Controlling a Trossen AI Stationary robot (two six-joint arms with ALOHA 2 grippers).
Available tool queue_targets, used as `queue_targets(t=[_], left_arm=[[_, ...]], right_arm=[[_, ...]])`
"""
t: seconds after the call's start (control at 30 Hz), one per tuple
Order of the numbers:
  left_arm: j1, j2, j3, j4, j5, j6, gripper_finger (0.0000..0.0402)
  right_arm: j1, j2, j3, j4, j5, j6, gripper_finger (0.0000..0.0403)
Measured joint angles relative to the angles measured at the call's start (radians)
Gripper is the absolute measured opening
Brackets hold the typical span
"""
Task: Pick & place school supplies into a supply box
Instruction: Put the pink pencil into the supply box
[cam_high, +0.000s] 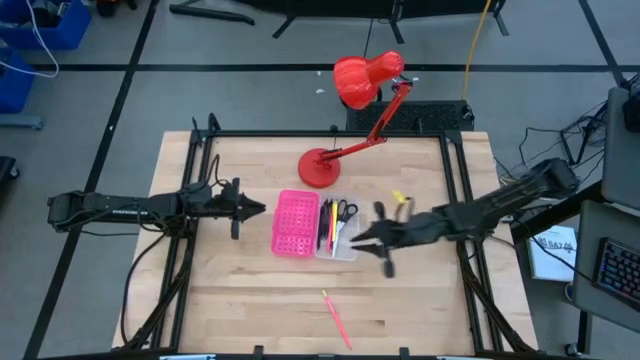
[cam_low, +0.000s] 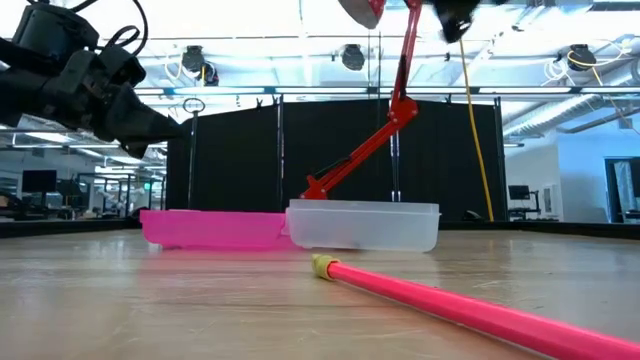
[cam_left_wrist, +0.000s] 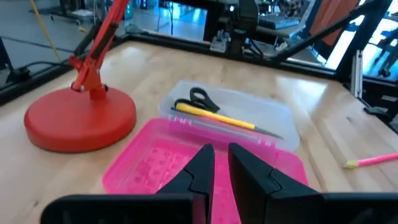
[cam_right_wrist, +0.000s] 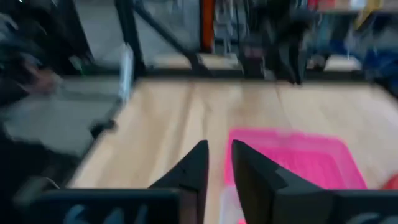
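The supply box lies open in the middle of the table, its pink half (cam_high: 296, 222) on the left and its clear half (cam_high: 341, 230) on the right. In the clear half lie black-handled scissors (cam_left_wrist: 199, 98), a yellow pencil (cam_left_wrist: 214, 116) and dark pens (cam_high: 327, 225). A pink pencil (cam_high: 337, 318) with a yellow end lies flat on the table near its front edge. My left gripper (cam_high: 256, 208) hovers just left of the pink half, its fingers (cam_left_wrist: 205, 163) a narrow gap apart with nothing between them. My right gripper (cam_high: 366, 238) hangs raised beside the clear half's right side, also narrowly open and holding nothing.
A red desk lamp stands with its round base (cam_high: 318, 168) just behind the box, its arm leaning toward the far right. A small yellow thing (cam_high: 400, 197) is attached to my right arm. Black frame rails (cam_high: 190, 170) border the wooden table.
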Motion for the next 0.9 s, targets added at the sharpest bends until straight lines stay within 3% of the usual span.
queue_targets(t=[0.17,0.37,0.47,0.67,0.77,0.9], left_arm=[[0.000,0.000,0.000,0.052,-0.002,-0.016,0.0056],[0.000,0.001,0.000,0.110,-0.009,0.008,0.0056],[0.000,0.003,0.000,0.103,-0.078,-0.027,0.0056],[-0.023,0.017,0.009,0.044,-0.185,-0.121,0.0053],[-0.101,0.031,0.048,-0.077,-0.293,-0.128,0.0034],[-0.251,0.058,0.089,-0.092,-0.417,-0.109,0.0006]], right_arm=[[0.022,-0.286,-0.225,0.094,0.084,0.010,0.0008],[-0.006,-0.603,-0.436,0.081,0.078,0.028,0.0002],[-0.017,-0.708,-0.527,0.077,0.073,0.022,0.0001],[-0.031,-0.830,-0.659,0.071,0.048,0.014,0.0000],[-0.039,-0.846,-0.690,0.074,0.049,0.013,0.0000],[-0.040,-0.848,-0.703,0.074,0.048,0.024,0.0000]])
